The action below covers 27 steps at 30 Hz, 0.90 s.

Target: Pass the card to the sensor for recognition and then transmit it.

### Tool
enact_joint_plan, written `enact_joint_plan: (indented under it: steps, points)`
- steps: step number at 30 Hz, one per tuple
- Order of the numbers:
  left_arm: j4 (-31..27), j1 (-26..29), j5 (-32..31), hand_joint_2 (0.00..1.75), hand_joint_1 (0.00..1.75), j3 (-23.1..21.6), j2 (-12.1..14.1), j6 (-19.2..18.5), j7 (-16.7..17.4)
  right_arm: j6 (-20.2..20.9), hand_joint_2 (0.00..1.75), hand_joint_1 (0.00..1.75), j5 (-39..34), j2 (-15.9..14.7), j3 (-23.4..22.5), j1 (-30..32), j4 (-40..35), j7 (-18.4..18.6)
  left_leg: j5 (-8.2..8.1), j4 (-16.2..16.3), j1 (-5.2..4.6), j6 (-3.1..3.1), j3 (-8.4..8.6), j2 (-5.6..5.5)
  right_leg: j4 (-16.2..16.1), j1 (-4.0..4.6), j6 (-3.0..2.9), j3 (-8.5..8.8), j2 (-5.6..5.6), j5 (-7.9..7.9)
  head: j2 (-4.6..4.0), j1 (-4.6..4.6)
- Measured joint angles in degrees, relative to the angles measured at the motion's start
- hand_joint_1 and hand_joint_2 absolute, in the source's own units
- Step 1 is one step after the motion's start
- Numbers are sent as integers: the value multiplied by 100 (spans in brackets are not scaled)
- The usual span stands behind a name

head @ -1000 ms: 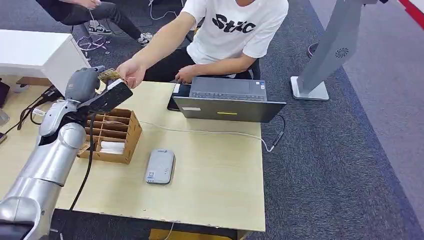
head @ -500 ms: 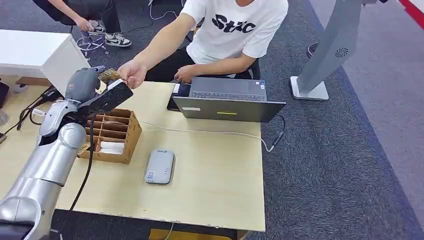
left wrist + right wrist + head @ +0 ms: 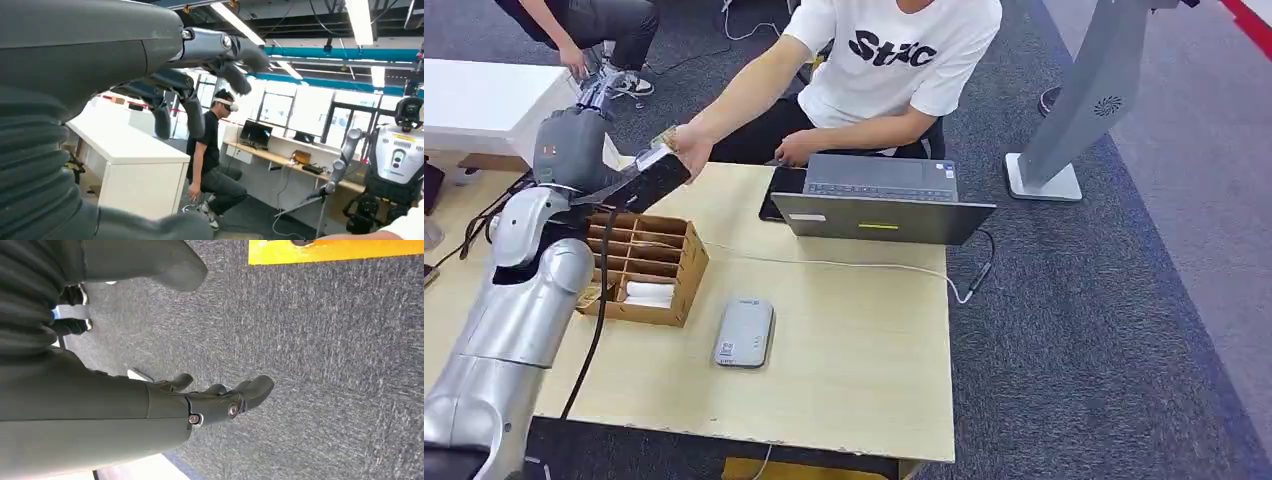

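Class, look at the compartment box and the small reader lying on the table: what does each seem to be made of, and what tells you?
The compartment box: thin unfinished wood or brown card, judging by its matte tan faces and slotted dividers; the head view leaves that open. The card reader: probably moulded plastic, with a smooth light-grey shell, rounded corners and a soft sheen. The table: pale wood-look laminate, likely over board, chipped along its near edge.

A pale wooden table (image 3: 854, 370) bears a brown box (image 3: 649, 265), a grey sensor (image 3: 744, 333) and a dark grey laptop (image 3: 879, 200).

Open laptop (image 3: 879, 200) on wooden table (image 3: 854, 350), compartmented wooden box (image 3: 649, 265), grey floor stand (image 3: 1079, 110)
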Motion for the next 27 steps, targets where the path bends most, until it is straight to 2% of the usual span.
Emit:
enact_joint_plan:
  steps: [19, 23, 25, 27]
  points:
    - [-92, 88, 7, 175, 0, 0, 17, 2, -61, -28, 175, 0, -2, -2, 0, 0, -2, 0, 2, 0, 0, -3, 0, 0, 0, 1, -1, 0, 0, 0, 0, -2]
    - [-83, 96, 205, 175, 0, 0, 90, -801, 50, -44, 175, 0, -92, -2, -24, 2, -2, 13, 2, 0, 0, -3, 0, 0, 0, 1, -1, 0, 0, 0, 0, -2]
    - [-31, 100, 291, 175, 0, -2, 169, -1293, 120, -48, 175, 0, -118, -2, -39, 6, -2, 46, 2, 0, 0, -3, 0, 3, 1, 1, -1, -1, 5, 1, 0, -2]
    - [79, 100, 361, 175, 0, -7, 291, -1609, 122, -50, 175, 0, -136, -2, -59, 8, -2, 61, 2, 0, 0, -3, 2, 10, 1, 1, -1, -3, 13, 1, 0, -2]
